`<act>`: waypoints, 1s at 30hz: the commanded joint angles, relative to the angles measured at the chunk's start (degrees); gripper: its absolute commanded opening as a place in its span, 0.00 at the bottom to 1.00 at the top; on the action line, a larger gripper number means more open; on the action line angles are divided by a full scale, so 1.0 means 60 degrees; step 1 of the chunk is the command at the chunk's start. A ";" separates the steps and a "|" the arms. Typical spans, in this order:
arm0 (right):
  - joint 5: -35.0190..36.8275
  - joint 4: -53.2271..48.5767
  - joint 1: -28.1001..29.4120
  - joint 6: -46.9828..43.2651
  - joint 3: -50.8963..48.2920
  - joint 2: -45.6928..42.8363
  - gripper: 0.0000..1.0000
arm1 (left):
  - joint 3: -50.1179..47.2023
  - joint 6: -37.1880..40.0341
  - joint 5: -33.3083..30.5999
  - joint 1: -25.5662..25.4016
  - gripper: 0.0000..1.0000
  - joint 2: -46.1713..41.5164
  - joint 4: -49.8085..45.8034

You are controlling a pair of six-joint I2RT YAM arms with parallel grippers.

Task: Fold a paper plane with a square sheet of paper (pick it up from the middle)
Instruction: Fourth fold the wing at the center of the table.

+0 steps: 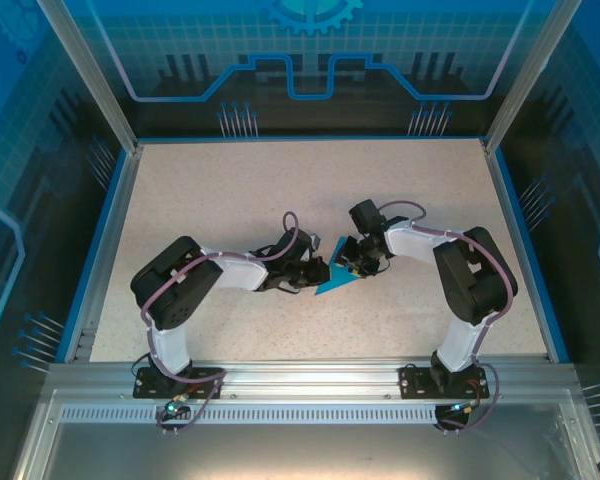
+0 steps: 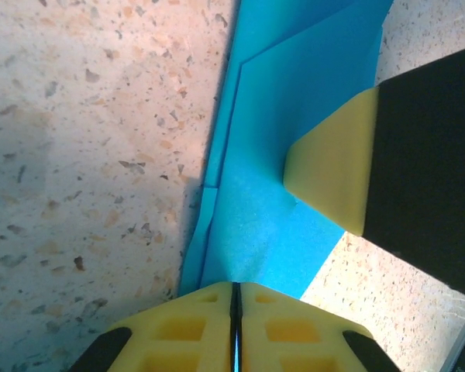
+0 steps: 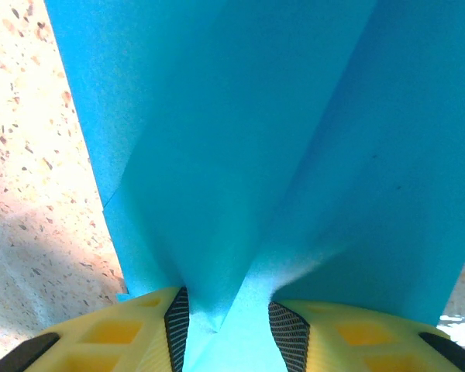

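Plausibly the half-folded paper (image 1: 337,277) at the middle of the desk (image 1: 230,180) tears or creases crooked if the right hand (image 3: 221,310), once shut on its fold, pulls against the left hand (image 2: 234,288), closed at its edge.

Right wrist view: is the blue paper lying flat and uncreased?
No, the blue paper shows layered creases and sits between the right gripper's open fingers.
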 commanded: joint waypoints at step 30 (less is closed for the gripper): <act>-0.1610 0.1737 -0.0261 -0.3460 -0.1024 -0.2149 0.16 | 0.0089 0.0274 -0.0184 -0.0050 0.02 0.0513 -0.1405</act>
